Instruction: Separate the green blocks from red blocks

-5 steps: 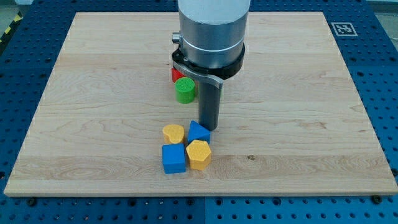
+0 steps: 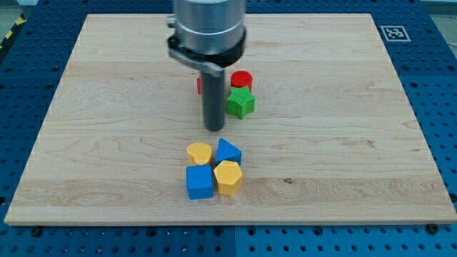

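Note:
My tip (image 2: 214,128) rests on the wooden board (image 2: 343,143), just above the yellow and blue cluster. A green star block (image 2: 241,103) lies right of the rod, almost touching it. A red cylinder (image 2: 241,78) sits directly above the star, close against it. A sliver of another red block (image 2: 200,86) shows at the rod's left edge, mostly hidden behind it. No green cylinder shows; the rod covers the spot between the red sliver and the star.
Below my tip sit a yellow heart block (image 2: 199,153), a blue block (image 2: 228,150), a blue cube (image 2: 200,182) and a yellow hexagonal block (image 2: 228,177), packed together. The blue pegboard table (image 2: 21,235) surrounds the board.
The rod has moved to the view's left and a little up. The red cylinder and green star are now uncovered; the green cylinder seen before is now hidden behind the rod.

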